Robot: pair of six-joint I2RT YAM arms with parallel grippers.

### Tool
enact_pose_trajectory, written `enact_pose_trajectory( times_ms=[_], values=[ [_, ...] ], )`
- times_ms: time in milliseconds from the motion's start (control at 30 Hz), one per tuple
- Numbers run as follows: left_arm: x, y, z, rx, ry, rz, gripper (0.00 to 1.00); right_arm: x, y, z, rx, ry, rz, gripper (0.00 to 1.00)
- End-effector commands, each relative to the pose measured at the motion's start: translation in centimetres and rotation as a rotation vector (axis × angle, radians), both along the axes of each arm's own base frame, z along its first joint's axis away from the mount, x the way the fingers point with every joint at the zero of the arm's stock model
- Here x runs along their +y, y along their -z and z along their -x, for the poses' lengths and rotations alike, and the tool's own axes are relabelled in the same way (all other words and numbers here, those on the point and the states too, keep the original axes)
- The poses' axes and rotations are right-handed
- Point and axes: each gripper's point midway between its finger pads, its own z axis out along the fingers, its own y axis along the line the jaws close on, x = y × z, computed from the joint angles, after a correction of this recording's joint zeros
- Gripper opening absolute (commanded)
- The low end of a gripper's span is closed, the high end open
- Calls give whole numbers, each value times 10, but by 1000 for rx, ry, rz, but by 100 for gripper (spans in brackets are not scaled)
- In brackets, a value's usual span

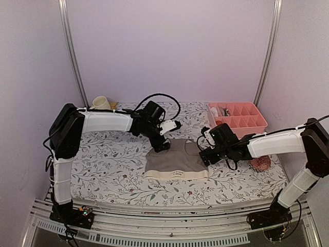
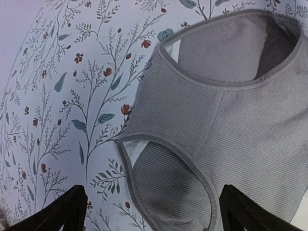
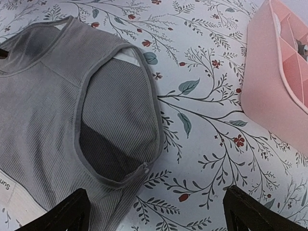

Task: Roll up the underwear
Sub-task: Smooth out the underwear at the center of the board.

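Your briefs (image 1: 177, 160) lie flat in the middle of the mat (image 1: 113, 159), cream waistband (image 1: 177, 175) on the near side. Your left gripper (image 1: 162, 145) hovers with jaws spread wide above their far left corner. Your right gripper (image 1: 205, 157), equally wide, hovers above the far right one.

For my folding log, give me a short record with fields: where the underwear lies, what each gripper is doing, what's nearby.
garment: taupe ribbed cloth briefs with cream waistband, flat on the floral tablecloth, unrolled
left gripper: open, over left leg opening
right gripper: open, over right leg opening
nearby: pink plastic divided box, far right
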Motion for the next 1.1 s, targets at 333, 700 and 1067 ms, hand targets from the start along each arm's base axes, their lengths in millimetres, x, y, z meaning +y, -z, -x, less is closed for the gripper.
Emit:
enact_pose_trajectory(
  times_ms=[333,700,1067],
  values=[
    [63,18,37,-49,-49,-101,99,-29,40,-15,55,98,249,99],
    [95,63,62,-11,-51,-187,99,-50,25,-8,43,142,267,99],
    [73,20,58,-3,-40,-81,99,-60,17,-15,37,179,280,99]
  ],
)
